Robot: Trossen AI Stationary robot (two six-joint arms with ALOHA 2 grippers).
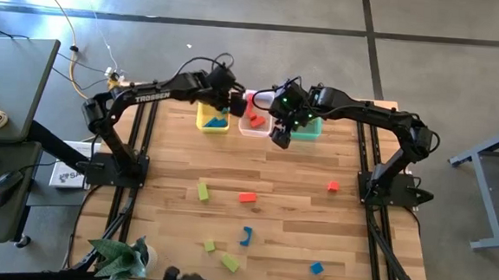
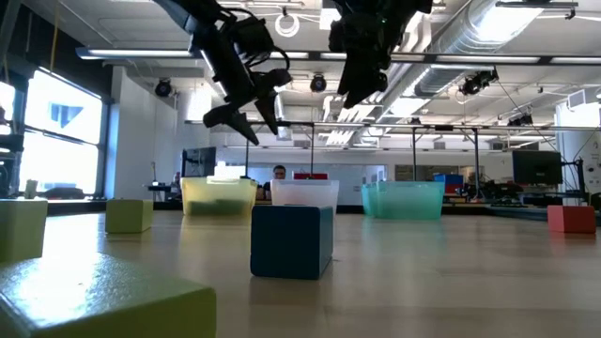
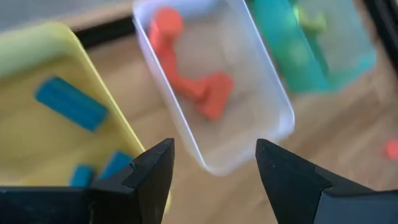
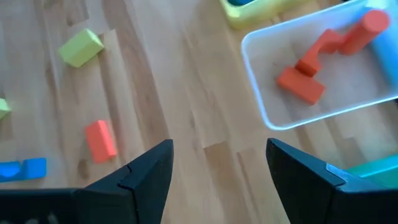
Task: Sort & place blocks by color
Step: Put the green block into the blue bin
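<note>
Overhead, left end effector (image 1: 231,94) and right end effector (image 1: 281,137) hover empty, jaws apart, by the far bins (image 1: 254,125). Loose blocks (image 1: 246,197) lie scattered nearer across the bench (image 1: 171,153).

One camera looks straight down on the desk (image 1: 272,202), one sits level at its surface, and both wrist cameras look down closely, sharing the clear bin (image 3: 249,124).
</note>
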